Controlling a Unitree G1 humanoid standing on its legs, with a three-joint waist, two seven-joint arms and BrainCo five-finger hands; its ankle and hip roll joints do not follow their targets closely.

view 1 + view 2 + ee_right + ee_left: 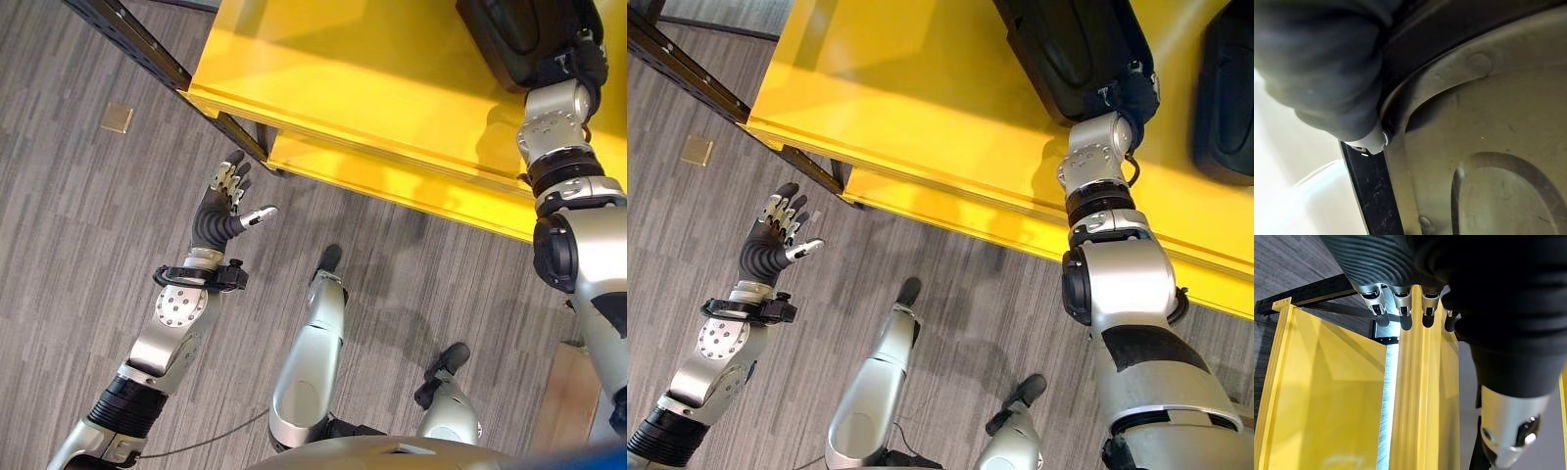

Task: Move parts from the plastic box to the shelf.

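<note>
A: Where's the part?
B: A black part (1073,49) sits on the yellow shelf (921,108) at one o'clock, the right hand (1127,93) against it — its fingers are hidden, so whether it grips I cannot tell. A second black part (1225,93) lies at two o'clock.

A: And the left hand (223,211)?
B: Spread wide and empty above the carpet (78,225) at nine o'clock — placing looks nearly finished.
</note>
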